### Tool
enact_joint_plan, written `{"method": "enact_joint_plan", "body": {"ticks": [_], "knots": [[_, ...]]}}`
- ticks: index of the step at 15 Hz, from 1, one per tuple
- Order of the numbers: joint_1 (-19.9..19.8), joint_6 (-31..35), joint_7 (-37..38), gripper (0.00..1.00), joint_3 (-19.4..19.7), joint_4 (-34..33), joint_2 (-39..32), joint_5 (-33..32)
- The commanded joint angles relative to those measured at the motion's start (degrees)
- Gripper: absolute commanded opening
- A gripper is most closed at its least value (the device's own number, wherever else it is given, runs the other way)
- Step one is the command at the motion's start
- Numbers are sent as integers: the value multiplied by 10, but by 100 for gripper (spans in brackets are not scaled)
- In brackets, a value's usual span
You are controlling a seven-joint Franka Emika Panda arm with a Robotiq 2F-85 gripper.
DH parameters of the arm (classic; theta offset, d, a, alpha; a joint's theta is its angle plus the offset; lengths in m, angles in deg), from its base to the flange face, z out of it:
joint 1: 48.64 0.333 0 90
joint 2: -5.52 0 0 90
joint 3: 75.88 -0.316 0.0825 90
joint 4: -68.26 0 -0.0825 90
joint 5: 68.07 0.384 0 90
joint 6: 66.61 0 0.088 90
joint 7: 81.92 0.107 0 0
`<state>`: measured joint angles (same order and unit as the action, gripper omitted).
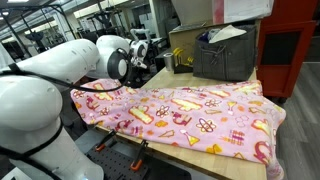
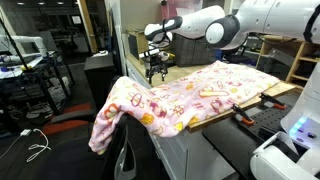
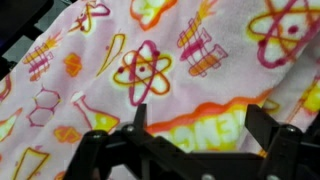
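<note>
A pink blanket (image 1: 200,112) printed with yellow and orange science pictures is spread over a wooden table; it shows in both exterior views (image 2: 195,95). My gripper (image 2: 157,68) hovers just above the blanket's far end, beside the arm's white links (image 1: 140,60). In the wrist view the two black fingers (image 3: 200,115) are spread wide over the cloth (image 3: 150,60), with an orange and yellow print between them. The gripper is open and holds nothing.
One corner of the blanket hangs over the table edge (image 2: 110,120). A dark grey bag (image 1: 225,55) and a cardboard box (image 1: 195,35) stand behind the blanket, with a red cabinet (image 1: 295,40) beyond. Cables lie on the floor (image 2: 35,140).
</note>
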<state>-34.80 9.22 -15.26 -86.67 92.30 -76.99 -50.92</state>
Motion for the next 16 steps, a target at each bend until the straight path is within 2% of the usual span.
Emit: {"method": "enact_joint_plan", "body": {"ticks": [1,3,4,5,6,7,8,9,16], "knots": [[5,18,15,100,-25,17,14,21],[10,25,13,100,-35,18,12,23],[19,3,20,100,-36,-40,-22,28],[15,31,12,100,-45,20,7,26],[24,9,20,100,-44,-39,-27,33],[27,15,19,100,-46,-40,-32,35],[21,43,14,100,-52,19,-4,36],[26,41,15,100,-45,2,-17,46],[35,52,11,100,-47,29,-24,62]]}}
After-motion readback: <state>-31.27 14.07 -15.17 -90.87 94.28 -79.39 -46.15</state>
